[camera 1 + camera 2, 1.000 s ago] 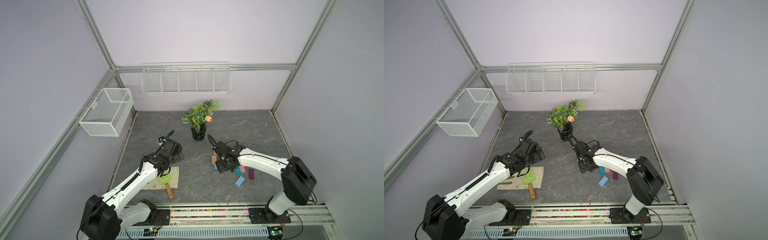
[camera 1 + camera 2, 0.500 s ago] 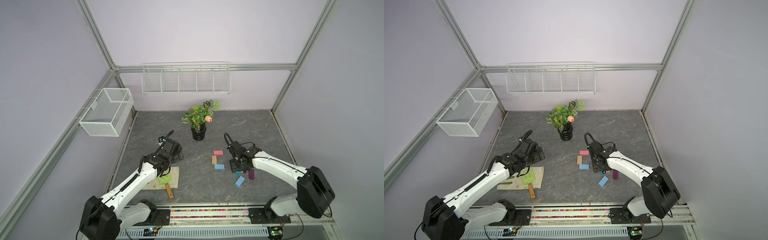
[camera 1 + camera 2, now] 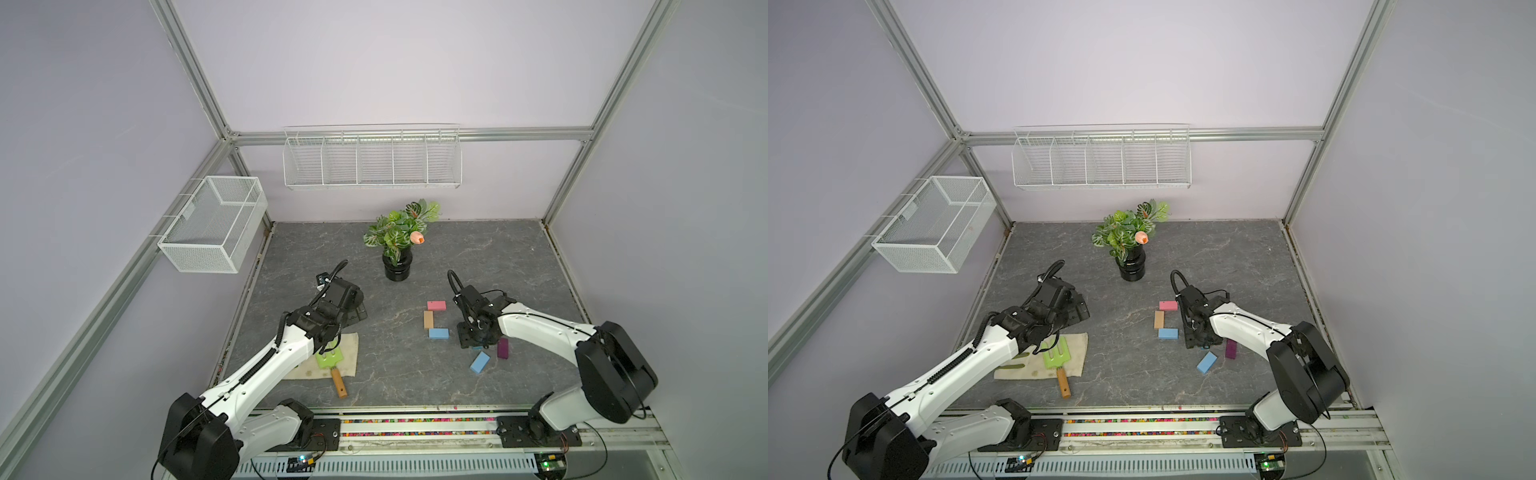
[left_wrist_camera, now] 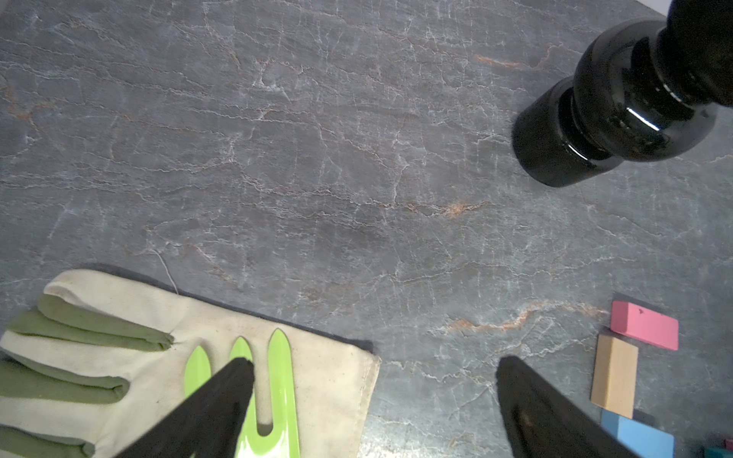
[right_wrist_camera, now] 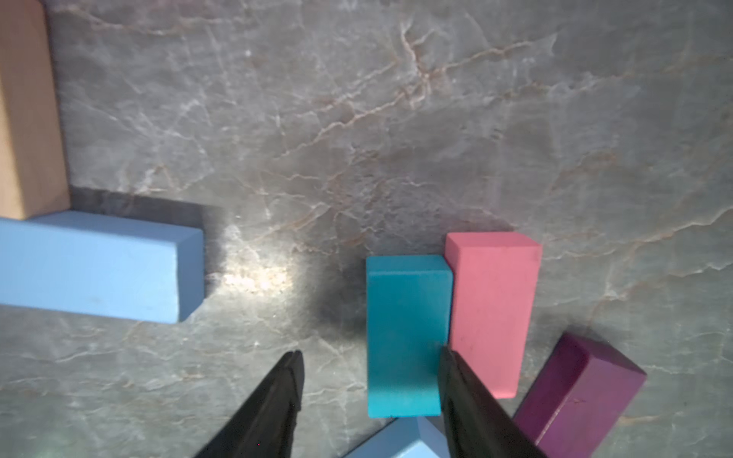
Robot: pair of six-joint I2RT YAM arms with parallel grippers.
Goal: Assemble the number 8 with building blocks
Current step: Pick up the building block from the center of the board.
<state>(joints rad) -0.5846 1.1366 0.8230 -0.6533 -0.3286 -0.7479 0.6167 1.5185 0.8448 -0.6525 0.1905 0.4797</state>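
Teal block (image 5: 404,333) between parted fingers of right hand (image 5: 369,351), not gripped, pink block (image 5: 492,313) alongside, left hand (image 4: 375,360) spread wide

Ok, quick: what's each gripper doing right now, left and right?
Left gripper: open, holding nothing.
Right gripper: open, straddling the teal block, not gripping it yet.

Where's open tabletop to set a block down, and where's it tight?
Open: slate between the glove and tan block, plus the pocket it forms with the far pink block and placed blue block. Tight: at the right gripper, among teal block, near pink block, purple block, loose blue block.
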